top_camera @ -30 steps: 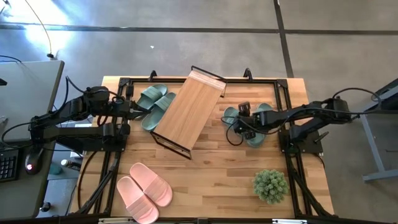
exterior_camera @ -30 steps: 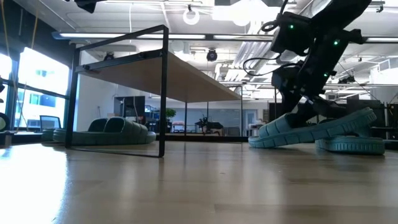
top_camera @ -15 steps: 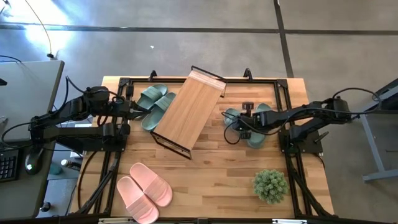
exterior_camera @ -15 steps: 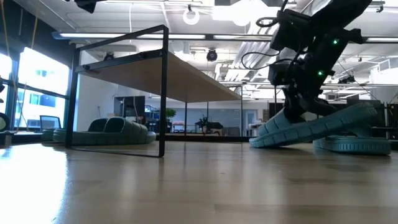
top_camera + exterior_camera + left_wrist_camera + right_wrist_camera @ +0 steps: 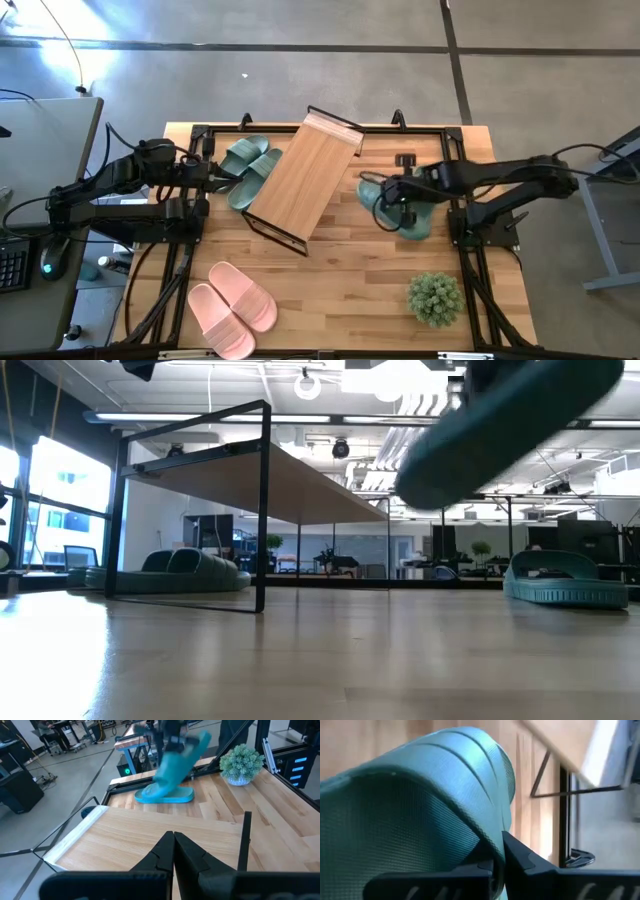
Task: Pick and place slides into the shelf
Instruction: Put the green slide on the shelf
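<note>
My right gripper [image 5: 392, 192] is shut on a sage green slide [image 5: 500, 425] that hangs high above the table's right half, right of the shelf [image 5: 303, 180]. Its mate [image 5: 418, 222] lies flat on the table just beneath, sole down [image 5: 560, 582]. Two more green slides [image 5: 248, 168] lie left of the shelf, partly under its edge. A pale pink pair [image 5: 232, 308] lies near the front left. The shelf stands on its black wire legs, its bamboo top [image 5: 150, 832] slanting across the table. My left gripper [image 5: 173, 840] is shut and holds nothing, raised at the left of the shelf. My right gripper pinches the edge of the slide's arched, ribbed strap [image 5: 487, 837] between its two fingers [image 5: 520, 857]. It comes from above, slanting down toward the table's left. The slide [image 5: 177, 762] hangs clear of the table, steeply tilted, one end low and the other high.
A small green potted plant [image 5: 435, 298] stands at the front right. Black frame rails [image 5: 470, 260] run along the table's left and right sides. Bare wood lies between the shelf and the plant, in front of the shelf.
My right gripper has risen from the table with the green slide. The slide first tipped up at one end, then came clear and now hangs tilted high above its mate, which has stayed where it was.
</note>
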